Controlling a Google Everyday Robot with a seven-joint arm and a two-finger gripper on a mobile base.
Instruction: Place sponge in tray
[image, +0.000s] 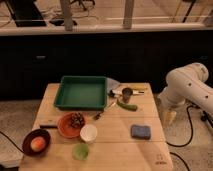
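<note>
The sponge (140, 131), a small blue-grey pad, lies flat on the wooden table near its right front. The green tray (82, 94) sits at the back left of the table and holds nothing I can see. My white arm (187, 87) hangs at the right of the table. My gripper (170, 116) points down just past the table's right edge, to the right of the sponge and a little farther back, apart from it.
An orange plate (64, 127) with a dark lump, a white cup (88, 133), a pale green blob (80, 151) and a dark bowl (30, 140) holding an orange fruit stand front left. A metal cup (127, 94), a green vegetable (129, 106) and utensils lie right of the tray.
</note>
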